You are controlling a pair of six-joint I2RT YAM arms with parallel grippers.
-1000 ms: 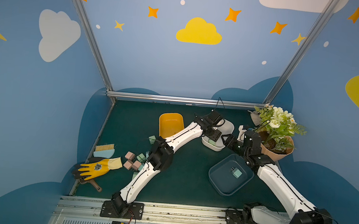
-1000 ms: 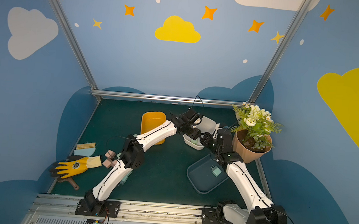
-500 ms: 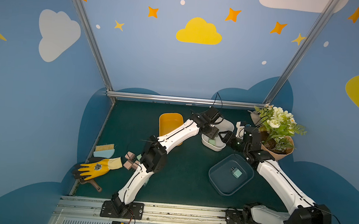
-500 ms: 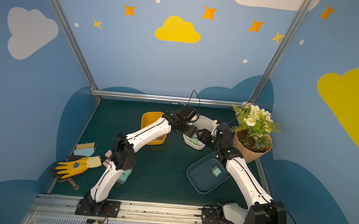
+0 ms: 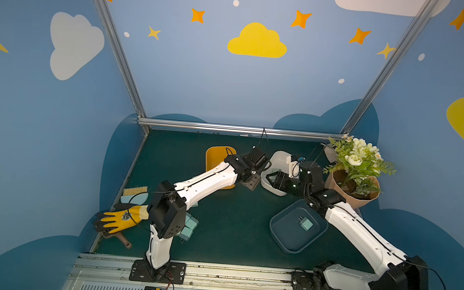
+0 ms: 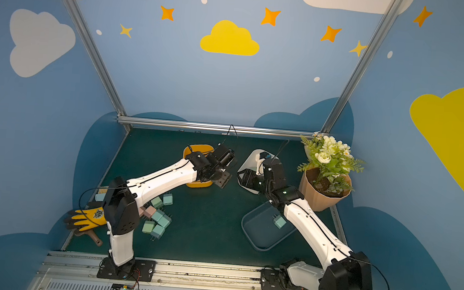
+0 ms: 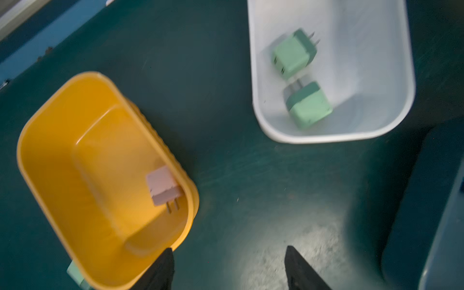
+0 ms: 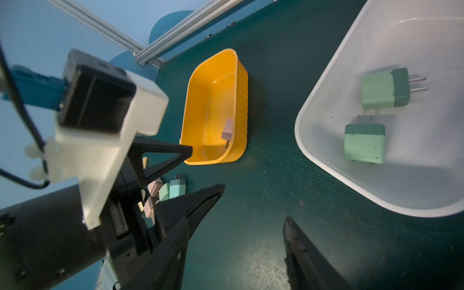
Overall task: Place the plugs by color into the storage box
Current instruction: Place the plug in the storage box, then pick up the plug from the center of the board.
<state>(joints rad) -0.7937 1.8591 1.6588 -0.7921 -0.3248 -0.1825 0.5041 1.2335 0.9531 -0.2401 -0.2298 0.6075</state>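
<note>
The left arm stretches forward, its end effector [image 7: 228, 251] tilted downward with jaws parted and nothing between them. The right arm bends inward; its end effector [image 5: 275, 180] sits near the left one, jaws likewise apart, gripping nothing.

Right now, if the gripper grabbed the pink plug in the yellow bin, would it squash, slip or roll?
Probably not squash: the pink plug looks like a hard moulded block. It might slip a little, since its sides look smooth and its corners rounded. Rolling seems unlikely: it has flat faces and two prongs sticking out.
</note>
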